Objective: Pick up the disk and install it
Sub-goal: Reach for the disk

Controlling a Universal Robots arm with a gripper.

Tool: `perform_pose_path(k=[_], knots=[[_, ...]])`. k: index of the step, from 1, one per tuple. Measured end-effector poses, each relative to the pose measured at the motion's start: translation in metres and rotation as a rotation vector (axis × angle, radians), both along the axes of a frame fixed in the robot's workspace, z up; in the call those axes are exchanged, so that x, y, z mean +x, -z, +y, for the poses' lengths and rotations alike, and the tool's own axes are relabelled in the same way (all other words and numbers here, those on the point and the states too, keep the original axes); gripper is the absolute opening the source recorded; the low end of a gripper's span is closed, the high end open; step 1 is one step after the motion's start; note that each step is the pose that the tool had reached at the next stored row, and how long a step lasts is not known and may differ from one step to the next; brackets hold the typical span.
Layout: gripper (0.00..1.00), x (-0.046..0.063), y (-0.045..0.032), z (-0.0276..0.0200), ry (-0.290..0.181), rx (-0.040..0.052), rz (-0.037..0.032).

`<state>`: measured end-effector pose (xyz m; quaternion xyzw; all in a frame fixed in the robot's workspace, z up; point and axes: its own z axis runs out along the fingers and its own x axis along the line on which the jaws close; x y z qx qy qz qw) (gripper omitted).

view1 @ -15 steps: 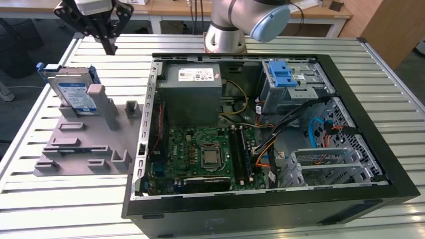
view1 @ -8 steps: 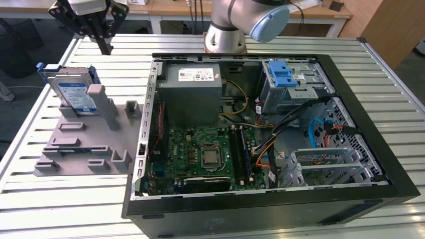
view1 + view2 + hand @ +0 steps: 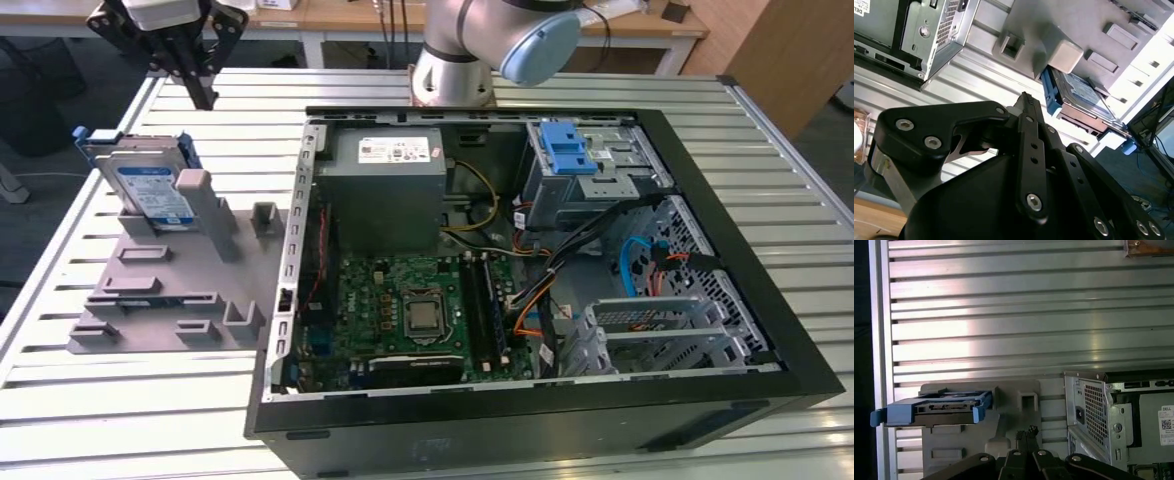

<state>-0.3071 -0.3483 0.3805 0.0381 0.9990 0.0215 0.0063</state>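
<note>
The disk [image 3: 150,190] stands on edge in a grey holder [image 3: 174,300] on the exterior view's left. It is silver with a white and blue label and blue rails. My gripper [image 3: 202,98] hangs above and behind it, well clear of it, shut with nothing between its fingers. In the second wrist view the black fingertips [image 3: 1026,100] meet in front of the disk [image 3: 1081,95]. In the first wrist view the disk [image 3: 939,407] lies beside the gripper [image 3: 1026,433], with its connector end facing the camera.
An open black computer case [image 3: 747,250] lies on the slatted metal table [image 3: 267,110]. Inside are a grey power supply [image 3: 387,190], a green motherboard [image 3: 400,300], and a drive cage with a blue latch [image 3: 574,150]. The arm's base [image 3: 454,70] stands behind the case.
</note>
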Motion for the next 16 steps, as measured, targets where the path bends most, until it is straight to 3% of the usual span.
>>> perform_pose_path(k=[16], knots=[[0.11, -0.021, 0.002, 0.0046, 0.0, 0.0, 0.0054]])
